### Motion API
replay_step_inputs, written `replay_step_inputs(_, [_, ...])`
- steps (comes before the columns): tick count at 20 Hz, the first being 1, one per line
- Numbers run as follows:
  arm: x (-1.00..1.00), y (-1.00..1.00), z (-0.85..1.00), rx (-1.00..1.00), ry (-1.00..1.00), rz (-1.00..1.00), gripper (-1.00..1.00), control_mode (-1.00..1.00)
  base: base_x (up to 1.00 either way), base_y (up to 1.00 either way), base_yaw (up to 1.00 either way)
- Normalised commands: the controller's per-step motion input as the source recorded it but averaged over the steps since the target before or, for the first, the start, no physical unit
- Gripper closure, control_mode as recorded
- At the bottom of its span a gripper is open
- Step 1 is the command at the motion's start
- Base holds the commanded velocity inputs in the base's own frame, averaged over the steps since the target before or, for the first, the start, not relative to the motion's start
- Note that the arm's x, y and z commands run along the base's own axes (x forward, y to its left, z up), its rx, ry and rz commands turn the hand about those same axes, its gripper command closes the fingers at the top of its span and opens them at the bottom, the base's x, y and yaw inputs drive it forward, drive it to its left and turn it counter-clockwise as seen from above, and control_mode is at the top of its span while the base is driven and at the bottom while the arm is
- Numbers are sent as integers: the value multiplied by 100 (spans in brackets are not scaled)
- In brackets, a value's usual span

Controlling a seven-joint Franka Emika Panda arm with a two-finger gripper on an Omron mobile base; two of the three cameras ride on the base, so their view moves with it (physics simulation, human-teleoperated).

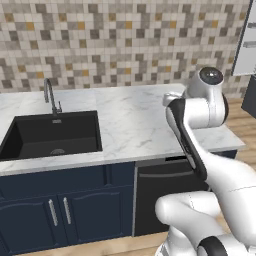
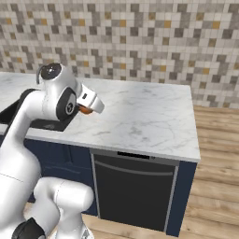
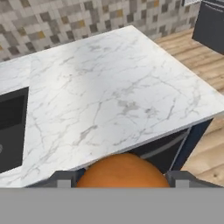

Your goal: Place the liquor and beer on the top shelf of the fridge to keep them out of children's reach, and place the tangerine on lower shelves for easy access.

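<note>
So the tangerine (image 3: pixel 123 170) is sitting right between the gripper (image 3: pixel 123 183) jaws — clamped on it from both sides, which looks like why they sit fairly wide. It's held up over the front edge of the counter (image 3: pixel 109 100), clear of the marble, probably so it can be carried off to the fridge (image 1: pixel 246 40) — lower shelves next, I'd guess.

Tangerine (image 3: pixel 123 171): lower part hidden behind grey gripper body in hand view; in right base view (image 2: pixel 85 110) mostly hidden behind hand. Fridge (image 1: pixel 247 40): cut by right edge. Sink (image 1: pixel 50 135): left end cropped.
</note>
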Motion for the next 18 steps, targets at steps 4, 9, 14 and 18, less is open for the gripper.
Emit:
replay_step_inputs(4, [-61,-1,61,0,-10,0,100,-100,0,0,0])
replay_step_inputs(9, [0,0,0,0,0,0,100,100,-66,-23,0])
replay_step_inputs(14, [0,0,0,0,0,0,100,100,-55,-59,-6])
replay_step_inputs(18, [0,0,0,0,0,0,100,100,-9,-93,-15])
